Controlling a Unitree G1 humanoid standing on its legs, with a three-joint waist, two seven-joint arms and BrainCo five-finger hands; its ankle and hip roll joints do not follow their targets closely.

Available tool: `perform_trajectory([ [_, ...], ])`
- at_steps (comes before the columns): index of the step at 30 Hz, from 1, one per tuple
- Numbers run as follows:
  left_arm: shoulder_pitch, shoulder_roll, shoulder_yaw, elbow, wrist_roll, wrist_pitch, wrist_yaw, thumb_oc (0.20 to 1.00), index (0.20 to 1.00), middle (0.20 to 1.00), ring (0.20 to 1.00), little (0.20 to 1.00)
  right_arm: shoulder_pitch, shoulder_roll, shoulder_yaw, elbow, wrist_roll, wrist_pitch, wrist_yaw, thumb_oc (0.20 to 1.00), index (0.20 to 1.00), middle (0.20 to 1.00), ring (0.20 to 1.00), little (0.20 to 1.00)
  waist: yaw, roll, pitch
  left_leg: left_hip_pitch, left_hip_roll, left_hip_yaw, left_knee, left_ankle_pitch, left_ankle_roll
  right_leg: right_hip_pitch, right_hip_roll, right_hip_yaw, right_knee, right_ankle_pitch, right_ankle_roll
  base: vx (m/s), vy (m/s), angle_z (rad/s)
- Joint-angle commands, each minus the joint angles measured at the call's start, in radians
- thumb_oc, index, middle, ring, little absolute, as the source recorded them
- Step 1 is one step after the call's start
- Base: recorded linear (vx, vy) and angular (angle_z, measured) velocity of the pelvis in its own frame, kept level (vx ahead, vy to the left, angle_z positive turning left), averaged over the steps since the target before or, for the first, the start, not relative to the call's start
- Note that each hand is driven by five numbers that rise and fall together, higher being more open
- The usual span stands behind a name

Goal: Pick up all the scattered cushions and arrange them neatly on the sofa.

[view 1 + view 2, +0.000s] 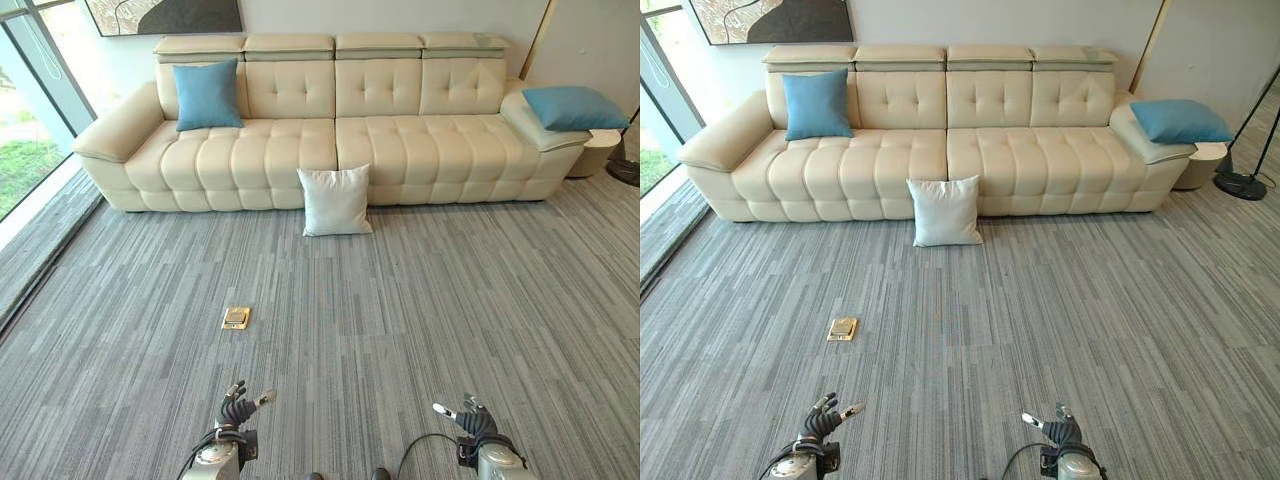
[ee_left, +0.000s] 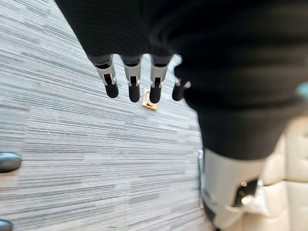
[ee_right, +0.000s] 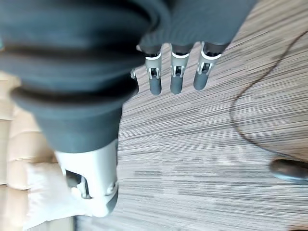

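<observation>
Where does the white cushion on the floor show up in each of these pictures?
Left eye view: the white cushion leans against the front of the sofa, near the picture's middle.
Right eye view: the same spot, a little left of centre.
Left wrist view: a pale blurred patch that may be it, too blurred to tell.
Right wrist view: a white shape at the lower left, likely the cushion.
Shared landmark: the cream sofa.

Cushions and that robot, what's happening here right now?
Nothing is held yet. The robot stands back on the carpet, left hand and right hand open and empty. A white cushion stands on the floor against the sofa. One blue cushion sits upright on the seat; another blue cushion lies on the armrest.
</observation>
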Motion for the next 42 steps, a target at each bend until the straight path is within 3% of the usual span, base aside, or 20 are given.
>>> perform_trajectory([
  [1, -0.06, 0.027, 0.036, -0.019, 0.024, -0.048, 0.012, 1.0, 1.0, 1.0, 1.0, 1.0, -0.049, -0.042, 0.023, -0.037, -0.032, -0.033, -0.012, 1.0, 1.0, 1.0, 1.0, 1.0, 0.007, -0.014, 0.022, 0.032, -0.001, 0.004, 0.0, -0.096, -0.049, 0.056, -0.021, 0.0, 0.002, -0.155, 0.063, 0.0, 0.0, 0.0],
  [7, -0.039, 0.032, 0.05, -0.091, 0.026, -0.053, 0.017, 1.0, 1.0, 1.0, 1.0, 1.0, -0.035, -0.04, 0.006, -0.133, -0.028, -0.044, -0.015, 1.0, 1.0, 1.0, 1.0, 1.0, 0.007, -0.014, 0.027, 0.034, -0.001, 0.006, 0.0, -0.1, -0.047, 0.057, -0.022, 0.002, 0.002, -0.156, 0.064, 0.0, 0.0, 0.0],
  [26, -0.033, 0.051, 0.052, -0.079, 0.046, -0.031, 0.028, 1.0, 1.0, 1.0, 1.0, 1.0, -0.031, -0.031, 0.008, -0.148, -0.029, -0.031, -0.016, 1.0, 1.0, 1.0, 1.0, 1.0, 0.026, -0.035, 0.08, -0.02, -0.019, -0.009, 0.0, -0.101, -0.013, 0.011, -0.035, 0.004, 0.002, -0.135, 0.076, 0.02, 0.045, -0.01],
  [31, -0.053, 0.059, 0.051, -0.074, 0.049, -0.031, 0.035, 1.0, 1.0, 1.0, 1.0, 1.0, -0.035, -0.025, 0.009, -0.15, -0.033, -0.03, -0.015, 1.0, 1.0, 1.0, 1.0, 1.0, 0.024, -0.024, 0.115, -0.033, -0.029, -0.017, 0.0, -0.106, 0.016, -0.102, -0.056, 0.005, 0.21, -0.174, 0.089, 0.04, 0.149, 0.02],
  [33, -0.064, 0.06, 0.051, -0.077, 0.058, -0.035, 0.038, 1.0, 1.0, 1.0, 1.0, 1.0, -0.044, -0.022, 0.014, -0.146, -0.043, -0.033, -0.015, 1.0, 1.0, 1.0, 1.0, 1.0, 0.025, -0.01, 0.137, -0.025, -0.036, -0.003, 0.0, -0.119, 0.036, -0.203, -0.087, -0.005, 0.414, -0.158, 0.104, 0.07, 0.191, -0.22],
  [35, -0.065, 0.057, 0.049, -0.076, 0.061, -0.034, 0.038, 1.0, 1.0, 1.0, 1.0, 1.0, -0.039, -0.02, 0.01, -0.142, -0.045, -0.032, -0.013, 1.0, 1.0, 1.0, 1.0, 1.0, 0.02, -0.006, 0.146, -0.007, -0.037, -0.002, 0.0, -0.128, 0.034, -0.257, -0.084, 0.004, 0.467, -0.146, 0.102, 0.13, 0.068, -0.14],
  [37, -0.069, 0.057, 0.049, -0.073, 0.062, -0.035, 0.039, 1.0, 1.0, 1.0, 1.0, 1.0, -0.041, -0.02, 0.008, -0.133, -0.04, -0.032, -0.014, 1.0, 1.0, 1.0, 1.0, 1.0, 0.021, -0.003, 0.152, 0.003, -0.035, 0.005, 0.0, -0.132, 0.029, -0.273, -0.078, -0.002, 0.445, -0.143, 0.101, 0.1, 0.007, 0.02],
  [39, -0.077, 0.058, 0.053, -0.075, 0.052, -0.038, 0.038, 1.0, 1.0, 1.0, 1.0, 1.0, -0.055, -0.025, 0.001, -0.11, -0.031, -0.031, -0.025, 1.0, 1.0, 1.0, 1.0, 1.0, 0.024, -0.004, 0.169, 0.029, -0.036, 0.019, 0.0, -0.15, 0.018, -0.295, -0.067, -0.03, 0.255, -0.078, 0.107, 0.18, -0.051, -0.01],
  [40, -0.077, 0.057, 0.053, -0.075, 0.052, -0.038, 0.038, 1.0, 1.0, 1.0, 1.0, 1.0, -0.055, -0.026, 0.001, -0.11, -0.03, -0.032, -0.025, 1.0, 1.0, 1.0, 1.0, 1.0, 0.024, -0.001, 0.171, 0.032, -0.033, 0.019, 0.0, -0.151, 0.017, -0.287, -0.064, -0.032, 0.246, -0.074, 0.107, 0.31, -0.126, -0.22],
  [41, -0.085, 0.053, 0.06, -0.062, 0.04, -0.035, 0.04, 1.0, 1.0, 1.0, 1.0, 1.0, -0.053, -0.024, -0.004, -0.105, -0.032, -0.025, -0.03, 1.0, 1.0, 1.0, 1.0, 1.0, 0.016, -0.01, 0.177, 0.065, -0.036, 0.021, 0.0, -0.167, 0.005, -0.301, -0.043, -0.037, 0.098, -0.021, 0.13, 0.28, -0.114, -0.24],
  [42, -0.086, 0.051, 0.065, -0.061, 0.037, -0.034, 0.037, 1.0, 1.0, 1.0, 1.0, 1.0, -0.049, -0.025, -0.009, -0.105, -0.036, -0.021, -0.03, 1.0, 1.0, 1.0, 1.0, 1.0, 0.01, -0.012, 0.177, 0.077, -0.036, 0.021, 0.0, -0.174, -0.003, -0.298, -0.039, -0.039, 0.049, -0.006, 0.14, 0.51, -0.196, -0.1],
])
